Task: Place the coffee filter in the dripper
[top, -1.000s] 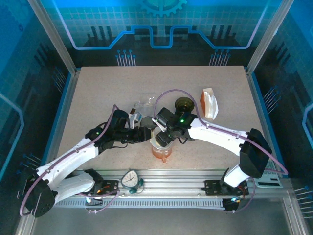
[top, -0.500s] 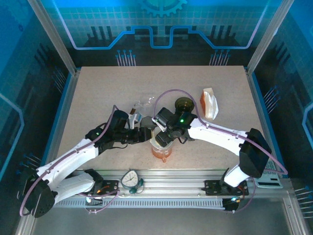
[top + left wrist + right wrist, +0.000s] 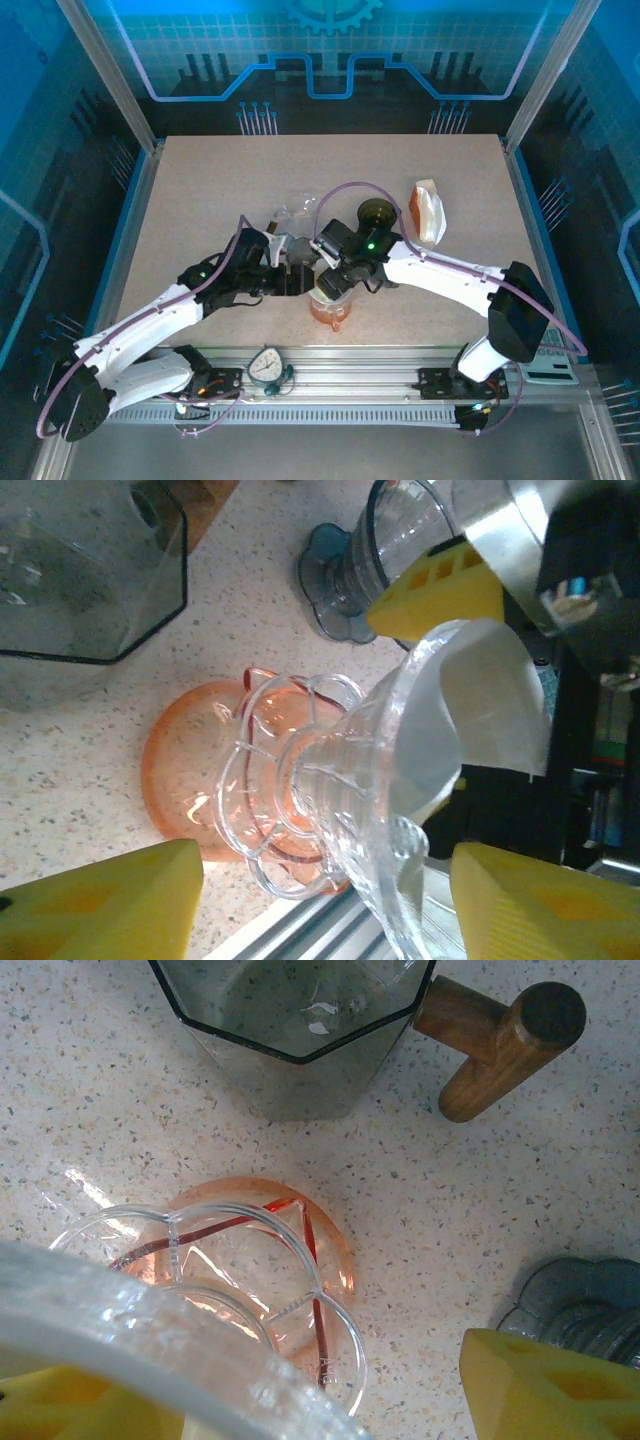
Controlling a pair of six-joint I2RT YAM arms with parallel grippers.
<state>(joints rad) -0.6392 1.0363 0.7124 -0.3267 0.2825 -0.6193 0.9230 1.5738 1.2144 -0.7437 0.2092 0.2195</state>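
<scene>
Filter (image 3: 490,700) sits in the clear dripper (image 3: 370,780), one edge poking past its rim, so seating looks nearly done imo; my left claw (image 3: 325,880) and right claw (image 3: 325,1395) both gape wide and empty close by the dripper, so next I'd gently nudge that edge down.

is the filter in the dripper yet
Partly in: the white filter lies inside the clear dripper, its edge poking past the rim.

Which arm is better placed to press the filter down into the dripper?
Right, probably. The right tool has a finger at the rim of the dripper, beside the filter, which pokes past that rim. The left tool is open and faces the dripper from the side.
</scene>
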